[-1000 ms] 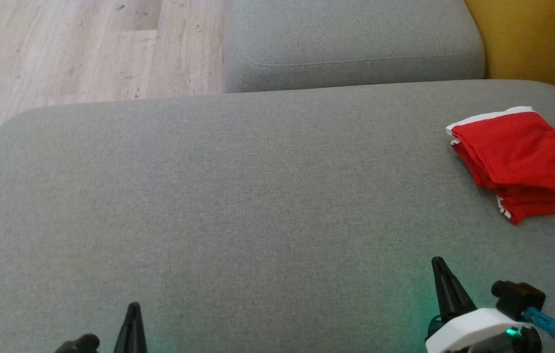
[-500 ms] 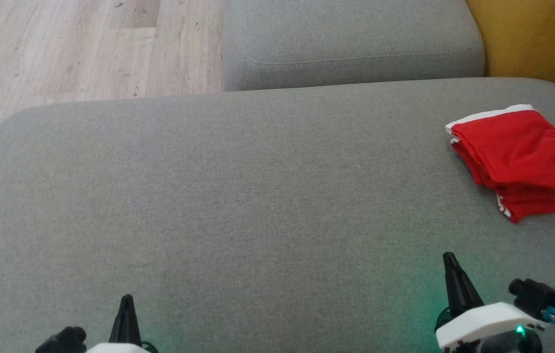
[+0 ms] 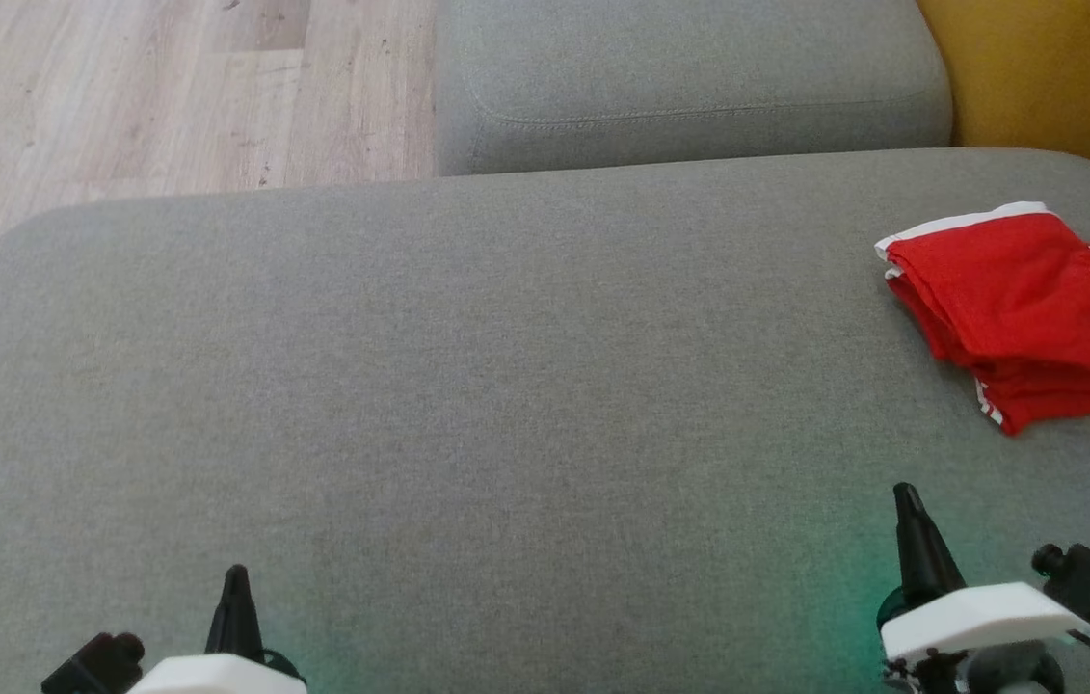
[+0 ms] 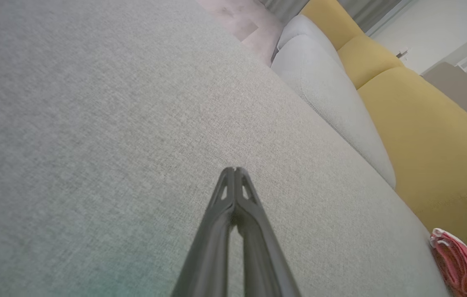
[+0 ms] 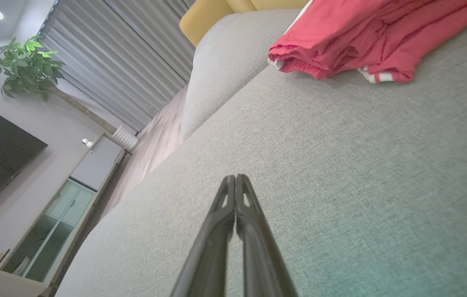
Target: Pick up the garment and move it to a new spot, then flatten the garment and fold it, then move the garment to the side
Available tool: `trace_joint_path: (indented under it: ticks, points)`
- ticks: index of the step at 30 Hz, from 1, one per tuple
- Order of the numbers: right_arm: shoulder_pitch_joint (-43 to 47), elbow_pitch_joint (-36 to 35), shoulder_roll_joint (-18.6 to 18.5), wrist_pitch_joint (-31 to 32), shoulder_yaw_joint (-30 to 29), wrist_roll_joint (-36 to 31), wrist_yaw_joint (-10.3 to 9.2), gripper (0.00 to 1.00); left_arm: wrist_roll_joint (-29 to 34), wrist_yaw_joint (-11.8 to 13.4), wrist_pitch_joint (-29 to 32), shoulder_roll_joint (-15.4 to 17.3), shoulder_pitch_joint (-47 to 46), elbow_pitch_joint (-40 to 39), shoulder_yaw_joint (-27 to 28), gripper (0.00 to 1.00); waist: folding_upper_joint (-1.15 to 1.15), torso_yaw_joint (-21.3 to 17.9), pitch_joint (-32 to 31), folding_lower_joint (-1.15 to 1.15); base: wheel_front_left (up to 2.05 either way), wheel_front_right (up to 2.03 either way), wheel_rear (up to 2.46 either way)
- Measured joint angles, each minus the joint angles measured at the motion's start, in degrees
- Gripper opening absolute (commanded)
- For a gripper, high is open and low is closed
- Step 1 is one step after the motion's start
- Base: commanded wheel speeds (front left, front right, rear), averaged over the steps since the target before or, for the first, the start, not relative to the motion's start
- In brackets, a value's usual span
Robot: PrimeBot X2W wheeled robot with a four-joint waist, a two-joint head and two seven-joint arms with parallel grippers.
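The garment (image 3: 1026, 308) is red with white trim and black lettering, folded into a stack at the right edge of the grey cushion (image 3: 467, 386). It also lies at the top of the right wrist view (image 5: 365, 37) and as a red sliver in the left wrist view (image 4: 456, 264). My right gripper (image 3: 908, 496) is shut and empty, hovering over bare cushion well short of the garment. My left gripper (image 3: 236, 575) is shut and empty at the lower left. Both wrist views show the fingers pressed together, left gripper (image 4: 235, 170), right gripper (image 5: 235, 177).
A second grey cushion (image 3: 689, 87) sits behind the main one. Yellow upholstery (image 3: 1055, 77) rises at the back right. Wooden floor (image 3: 120, 96) lies beyond the cushion's far left edge. A TV cabinet (image 5: 55, 214) and a plant (image 5: 27, 70) stand across the room.
Both grippers have edged slightly away from the bottom of the head view, the right one also sliding right. The garment lies unchanged.
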Motion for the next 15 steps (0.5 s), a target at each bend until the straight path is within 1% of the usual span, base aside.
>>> trace_joint_path:
  ticks: [5,8,12,15]
  points:
    - [-0.39,-0.22,-0.02,0.57,-0.41,3.31,0.00,0.00,-2.37,-0.98,0.86,-0.52,-0.19,-0.10,1.49,0.00,0.00,-0.04,0.11,0.00,0.00,0.00,0.00]
    - [-1.07,-0.34,-0.03,0.81,-0.77,5.36,0.00,0.00,-3.74,-1.02,1.37,-0.85,-0.62,-0.23,1.86,0.00,0.00,-0.06,0.18,0.00,0.00,0.00,0.00]
    - [-1.23,-0.58,-0.04,1.10,-1.36,7.93,0.00,0.00,-5.50,-1.98,1.88,-1.32,-1.12,-0.45,3.08,0.00,0.00,-0.09,0.27,0.00,0.00,0.00,0.00]
    - [-1.26,-0.65,-0.05,1.59,-1.67,9.91,0.00,0.00,-6.91,-2.07,2.46,-1.37,-1.12,-0.47,3.63,0.00,0.00,-0.12,0.34,0.00,0.00,0.00,0.00]
